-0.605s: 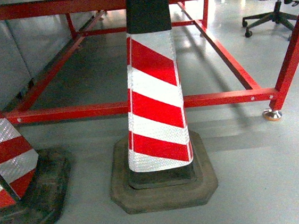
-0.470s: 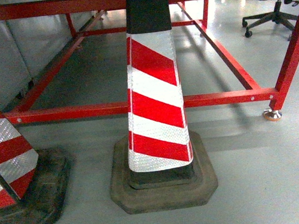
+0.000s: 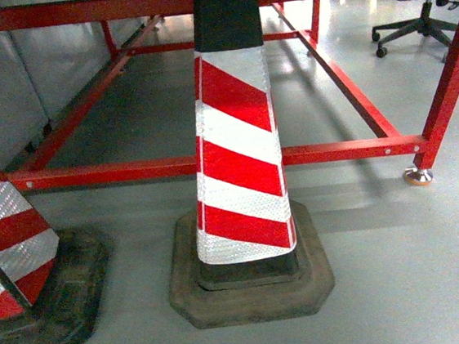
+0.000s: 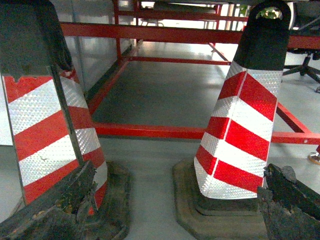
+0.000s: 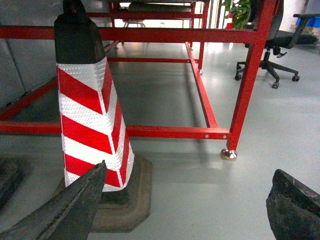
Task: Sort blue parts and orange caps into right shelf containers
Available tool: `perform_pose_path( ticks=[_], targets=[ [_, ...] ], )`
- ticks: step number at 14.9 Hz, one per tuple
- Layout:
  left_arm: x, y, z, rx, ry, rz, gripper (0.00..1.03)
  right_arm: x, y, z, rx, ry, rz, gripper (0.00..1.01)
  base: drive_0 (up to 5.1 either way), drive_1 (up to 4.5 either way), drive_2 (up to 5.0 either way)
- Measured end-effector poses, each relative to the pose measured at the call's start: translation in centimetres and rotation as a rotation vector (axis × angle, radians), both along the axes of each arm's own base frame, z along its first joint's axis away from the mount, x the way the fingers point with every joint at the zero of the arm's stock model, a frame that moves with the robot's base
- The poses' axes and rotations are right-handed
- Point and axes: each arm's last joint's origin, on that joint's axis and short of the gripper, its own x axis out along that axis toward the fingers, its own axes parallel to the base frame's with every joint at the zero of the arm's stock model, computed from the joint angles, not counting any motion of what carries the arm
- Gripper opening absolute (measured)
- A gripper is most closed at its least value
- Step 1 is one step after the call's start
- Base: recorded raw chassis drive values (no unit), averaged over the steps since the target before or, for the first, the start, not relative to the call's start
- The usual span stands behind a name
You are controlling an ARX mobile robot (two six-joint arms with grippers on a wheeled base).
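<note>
No blue parts, orange caps or right shelf containers show in any view. My left gripper (image 4: 177,197) is open low over the grey floor, its worn black fingers (image 4: 55,210) at the frame's bottom corners with nothing between them. My right gripper (image 5: 192,192) is also open and empty above the floor, one finger (image 5: 65,210) in front of a cone's base. Neither gripper appears in the head view.
A red-and-white striped traffic cone (image 3: 240,154) on a black rubber base stands straight ahead, a second cone (image 3: 13,260) at the left edge. Behind them runs a low red steel frame (image 3: 334,151) with a metal foot (image 3: 418,175). An office chair (image 3: 419,25) is far right.
</note>
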Motion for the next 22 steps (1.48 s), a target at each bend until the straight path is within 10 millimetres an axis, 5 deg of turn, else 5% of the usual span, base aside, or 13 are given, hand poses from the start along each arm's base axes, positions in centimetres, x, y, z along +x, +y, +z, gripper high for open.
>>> perform_pose_path(
  ticks=[22],
  targets=[
    [0.00,0.00,0.01,0.000,-0.002,0.000,0.98,0.00,0.00,0.00,-0.002,0.000,0.000,0.98,0.0,0.00,0.0]
  ],
)
